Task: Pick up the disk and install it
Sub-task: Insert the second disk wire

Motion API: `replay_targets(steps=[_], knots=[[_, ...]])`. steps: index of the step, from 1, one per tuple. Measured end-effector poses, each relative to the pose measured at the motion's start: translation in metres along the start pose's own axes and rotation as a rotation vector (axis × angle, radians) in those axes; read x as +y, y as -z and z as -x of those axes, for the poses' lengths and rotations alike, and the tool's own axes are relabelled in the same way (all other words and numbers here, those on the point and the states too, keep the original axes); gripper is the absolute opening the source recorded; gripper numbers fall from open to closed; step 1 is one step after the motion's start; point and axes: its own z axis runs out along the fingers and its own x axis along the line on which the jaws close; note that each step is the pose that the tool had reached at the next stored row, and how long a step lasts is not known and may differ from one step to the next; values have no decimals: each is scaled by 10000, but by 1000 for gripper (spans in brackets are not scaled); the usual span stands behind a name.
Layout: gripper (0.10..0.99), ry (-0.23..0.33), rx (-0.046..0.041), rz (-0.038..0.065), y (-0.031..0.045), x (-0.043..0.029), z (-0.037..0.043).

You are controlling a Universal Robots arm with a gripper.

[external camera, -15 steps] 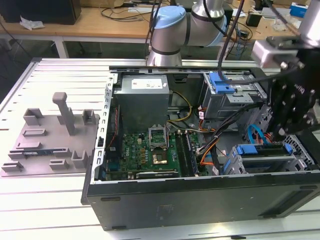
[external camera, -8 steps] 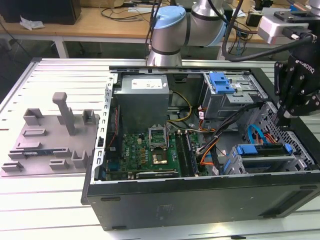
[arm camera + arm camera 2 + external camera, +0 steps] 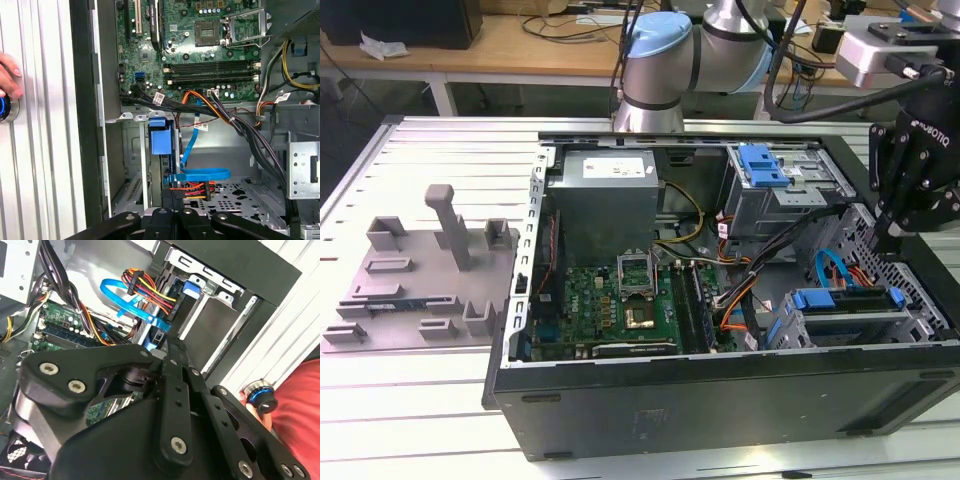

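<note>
In the exterior view my pincer (image 3: 898, 232) hangs over the open computer case (image 3: 720, 400), the disk (image 3: 845, 300) seated in its bay just below. In the second wrist view the pincer (image 3: 172, 347) looks pressed together, pinching nothing. In the first wrist view a hand (image 3: 7, 75) rests on the desk (image 3: 40, 150), well apart from the pincer.

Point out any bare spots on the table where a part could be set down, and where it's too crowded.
Bare slatted table in front of the grey fixture, and a strip behind it, at the exterior view's left of the computer case. Inside the case it is crowded: cables and drive bay, with the gripper above.
</note>
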Motion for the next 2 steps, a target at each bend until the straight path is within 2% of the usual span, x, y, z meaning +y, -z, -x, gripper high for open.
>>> replay_targets(steps=[2], knots=[[106, 1, 15, 0, 0, 0, 0]])
